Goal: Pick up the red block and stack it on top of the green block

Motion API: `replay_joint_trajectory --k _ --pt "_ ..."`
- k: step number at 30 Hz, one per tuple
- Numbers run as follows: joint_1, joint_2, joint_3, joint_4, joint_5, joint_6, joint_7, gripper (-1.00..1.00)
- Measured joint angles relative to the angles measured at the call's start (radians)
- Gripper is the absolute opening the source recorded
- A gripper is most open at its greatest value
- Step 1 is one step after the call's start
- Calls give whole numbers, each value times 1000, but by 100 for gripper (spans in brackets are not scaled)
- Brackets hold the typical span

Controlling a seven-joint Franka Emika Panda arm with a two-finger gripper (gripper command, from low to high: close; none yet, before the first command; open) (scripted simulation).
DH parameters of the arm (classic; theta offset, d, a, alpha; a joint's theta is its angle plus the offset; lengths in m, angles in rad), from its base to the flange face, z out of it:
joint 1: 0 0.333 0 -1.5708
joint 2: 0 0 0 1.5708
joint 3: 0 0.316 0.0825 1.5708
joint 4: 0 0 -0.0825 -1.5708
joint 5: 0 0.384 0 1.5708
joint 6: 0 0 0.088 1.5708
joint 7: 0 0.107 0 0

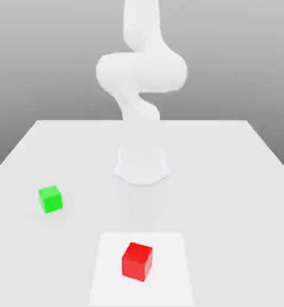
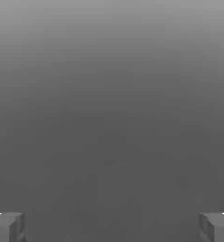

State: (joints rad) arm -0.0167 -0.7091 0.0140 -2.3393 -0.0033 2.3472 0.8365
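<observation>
Red block (image 1: 137, 262) and green block (image 1: 50, 199), well apart.

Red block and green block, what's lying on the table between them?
In the exterior view, only bare white surface lies between the red block and the green block.

The red block (image 1: 137, 262) is of bright plain red colour, the green block (image 1: 50, 199) is plain green, and the robot arm (image 1: 142, 72) is white
</observation>
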Motion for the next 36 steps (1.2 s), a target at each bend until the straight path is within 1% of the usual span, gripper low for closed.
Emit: replay_joint_trajectory --k 14,20,22,26,27,33,36 --pt "-67 515 50 -221 -27 267 213 0" --pt "-80 732 58 -315 -18 379 288 0" --pt "-78 804 55 -328 -19 427 304 0" --pt "-64 948 35 -314 -43 546 327 0" --pt "-58 984 28 -309 -48 576 331 -100" --pt "-56 1001 25 -307 -53 592 335 -100" --pt "-64 940 36 -316 -41 540 326 -100"
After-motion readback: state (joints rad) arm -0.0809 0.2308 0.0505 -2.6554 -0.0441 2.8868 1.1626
